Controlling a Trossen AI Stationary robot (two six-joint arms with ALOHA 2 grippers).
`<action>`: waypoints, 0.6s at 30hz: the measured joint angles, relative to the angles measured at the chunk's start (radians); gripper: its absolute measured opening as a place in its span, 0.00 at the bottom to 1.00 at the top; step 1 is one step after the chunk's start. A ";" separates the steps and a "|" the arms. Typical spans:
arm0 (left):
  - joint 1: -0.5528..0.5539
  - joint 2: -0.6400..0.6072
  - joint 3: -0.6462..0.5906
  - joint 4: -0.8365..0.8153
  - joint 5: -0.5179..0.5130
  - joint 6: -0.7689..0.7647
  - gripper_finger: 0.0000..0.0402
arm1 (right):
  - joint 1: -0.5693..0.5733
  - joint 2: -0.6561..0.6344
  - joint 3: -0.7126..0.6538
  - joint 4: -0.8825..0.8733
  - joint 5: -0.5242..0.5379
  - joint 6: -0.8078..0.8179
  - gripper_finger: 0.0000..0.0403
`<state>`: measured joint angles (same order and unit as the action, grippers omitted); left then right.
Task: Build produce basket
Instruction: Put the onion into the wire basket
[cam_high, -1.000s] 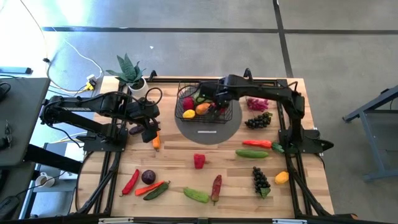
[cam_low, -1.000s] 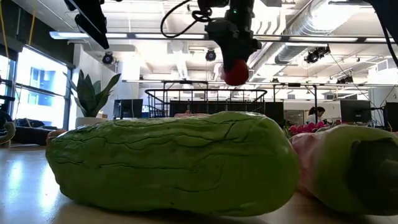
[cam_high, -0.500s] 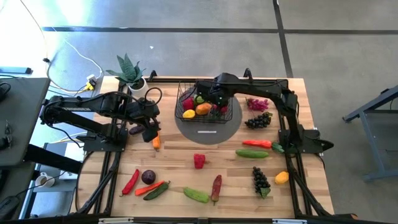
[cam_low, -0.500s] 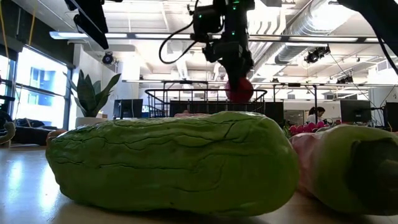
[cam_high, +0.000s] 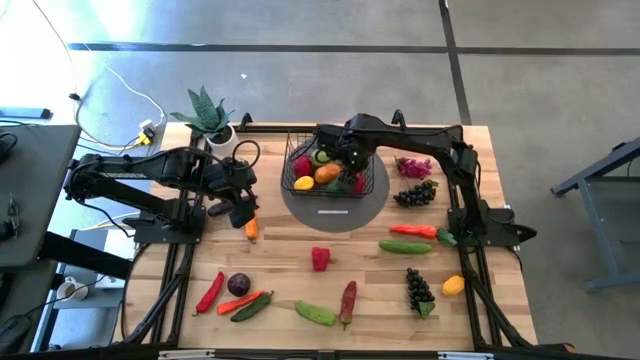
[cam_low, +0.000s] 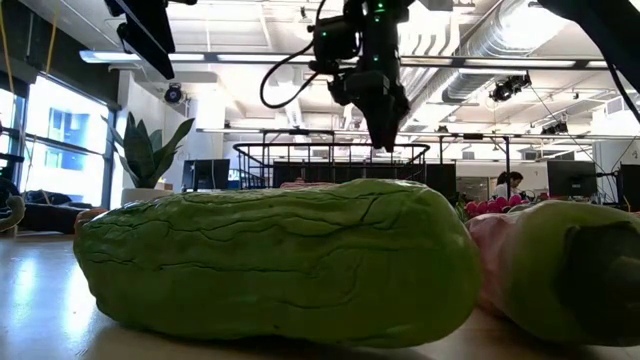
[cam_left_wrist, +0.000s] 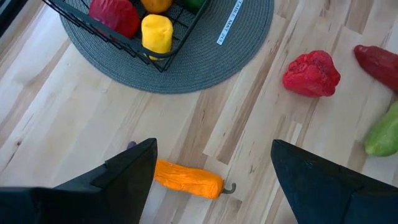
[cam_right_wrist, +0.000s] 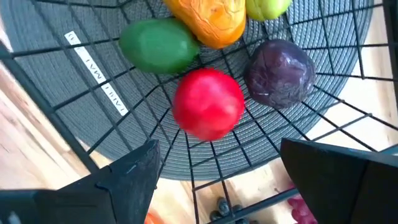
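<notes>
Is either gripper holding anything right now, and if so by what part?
Nothing is held. The right gripper is open above the basket, with the red tomato lying free inside. The left gripper is open over the orange pepper.

Right arm reaches across, right gripper (cam_high: 343, 160) pointing down, fingers (cam_right_wrist: 127, 180) spread apart, nothing between them. Left arm extended inward, left gripper (cam_high: 240, 213) high, fingers (cam_left_wrist: 118, 180) wide apart, empty.
</notes>
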<state>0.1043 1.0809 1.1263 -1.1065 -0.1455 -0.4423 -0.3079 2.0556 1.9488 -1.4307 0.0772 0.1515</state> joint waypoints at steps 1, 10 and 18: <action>0.000 0.000 0.000 0.000 0.000 0.000 0.76 | 0.000 0.000 0.000 -0.003 0.000 0.003 0.78; -0.015 0.000 0.000 -0.006 0.062 -0.018 0.76 | 0.005 -0.012 0.000 -0.011 -0.111 0.088 0.78; -0.121 0.000 0.000 -0.086 0.067 -0.072 0.76 | 0.041 -0.074 0.000 -0.002 -0.112 0.233 0.78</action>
<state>-0.0169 1.0809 1.1263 -1.1922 -0.0788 -0.5142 -0.2674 1.9819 1.9488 -1.4326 -0.0349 0.3841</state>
